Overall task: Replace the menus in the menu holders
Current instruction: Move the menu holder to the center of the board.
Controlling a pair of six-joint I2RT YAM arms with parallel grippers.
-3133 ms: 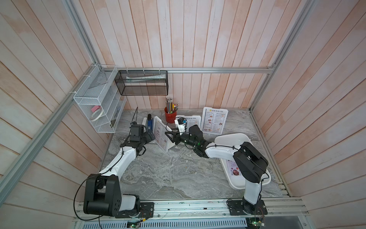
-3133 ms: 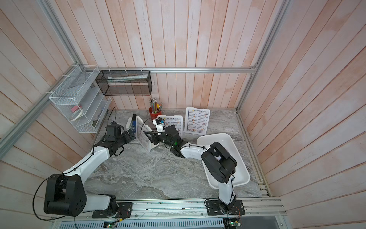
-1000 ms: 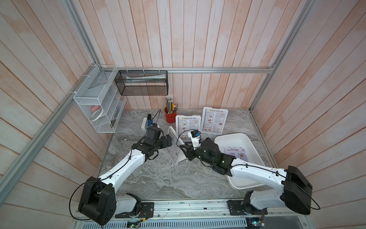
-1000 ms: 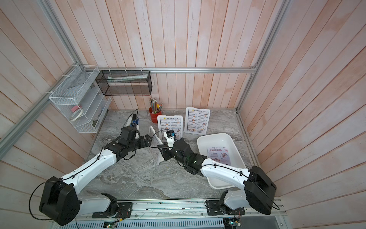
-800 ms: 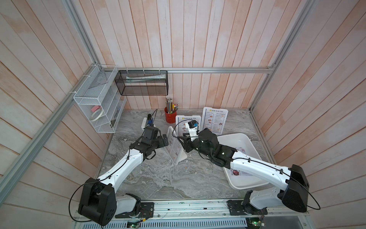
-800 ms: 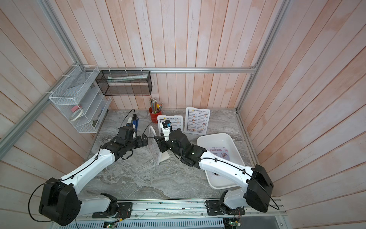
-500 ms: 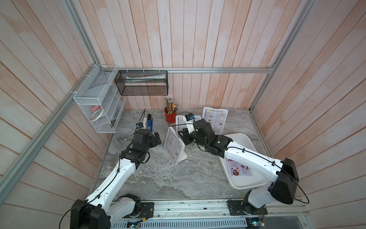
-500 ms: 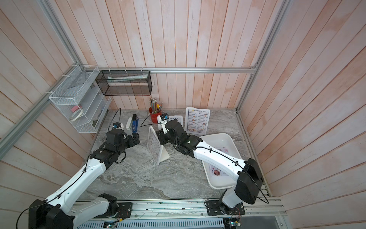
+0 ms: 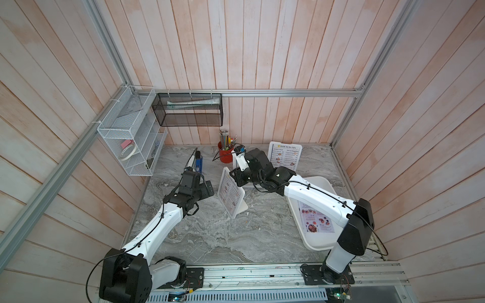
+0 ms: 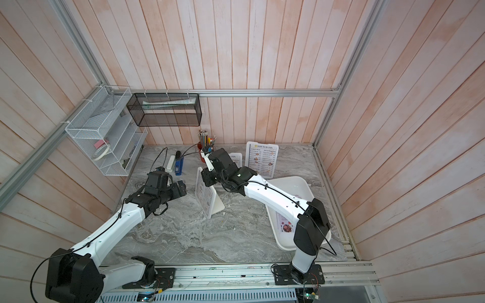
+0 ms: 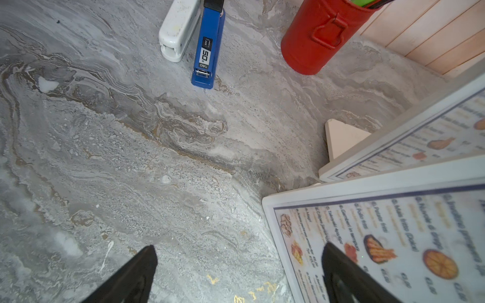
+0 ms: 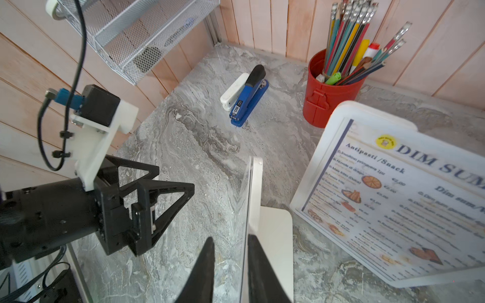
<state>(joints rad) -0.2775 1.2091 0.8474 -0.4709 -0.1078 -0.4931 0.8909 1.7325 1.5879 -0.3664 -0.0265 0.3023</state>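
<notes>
A shallow white plastic tray point(image 9: 316, 242) on the right of the grey marbled worktop point(image 9: 210, 236) holds one pale paper menu sheet with food photos point(image 9: 316, 221). The sheet lies flat, partly under the right arm. A red metal cup point(image 12: 328, 105) near the back wall is packed with coloured pencils point(image 12: 346, 39). The white wire wall shelf point(image 9: 123, 136) holds a roll of tape point(image 9: 127, 152). The black mesh basket point(image 9: 187, 119) holds a pale long item too unclear to name.

A white plastic menu holder point(image 9: 242, 205) stands mid-worktop with a white photo menu point(image 9: 229, 192) in it. A second holder point(image 9: 285, 157) at the back shows a "DIM SUM INN" sheet. A third holder point(image 10: 236, 160) is partly hidden behind the right arm.

The right end effector point(image 12: 230, 237) sits over the middle holder's top edge. Its fingers are narrowly parted with the clear front pane between them, and a gap shows beside one finger, so it has no firm hold. The left end effector point(image 11: 239, 246) is spread wide and holds nothing, just beside that holder's face.
</notes>
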